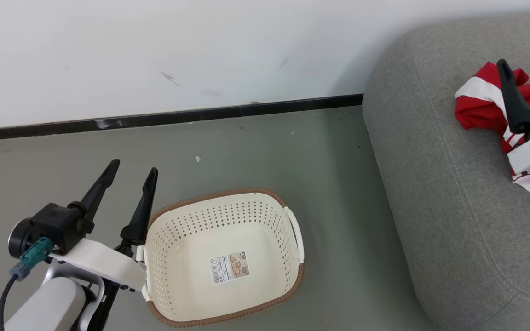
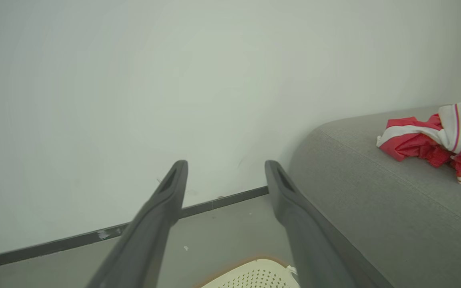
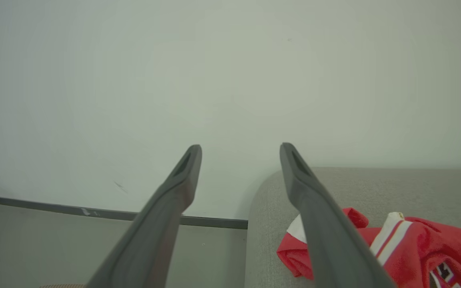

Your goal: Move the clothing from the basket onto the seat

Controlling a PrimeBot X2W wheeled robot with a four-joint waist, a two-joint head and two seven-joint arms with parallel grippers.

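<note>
Head view: basket (image 1: 265, 220) stands on the floor (image 1: 246, 147), inside bare except for its label (image 1: 229, 267). Clothing (image 1: 474, 110) lies bunched on the seat (image 1: 430, 184), toward its far right side and well in from the rounded left edge. Judged: transfer looks done, arms only need to clear.

Left claw (image 1: 135, 165): fingers spread wide, nothing between them, just beside the basket's left rim. Right claw (image 1: 520, 59): fingers also spread, empty, over the red pile; cannot tell whether the tips touch the fabric.

Risks:
- Right claw pulling back low could hook a fold or a white band and drag the garment along the seat. Cause: soft, loose fabric under the open fingers. Lift first, then retreat.
- Left arm swinging right could clip the rim and slide or tip the light, empty basket.

Room: open floor between basket and seat, and from the basket back to the skirting (image 1: 200, 115) at the wall (image 1: 200, 46). Seat surface left of the pile is free. Tightest spot is the left claw against the basket rim.
</note>
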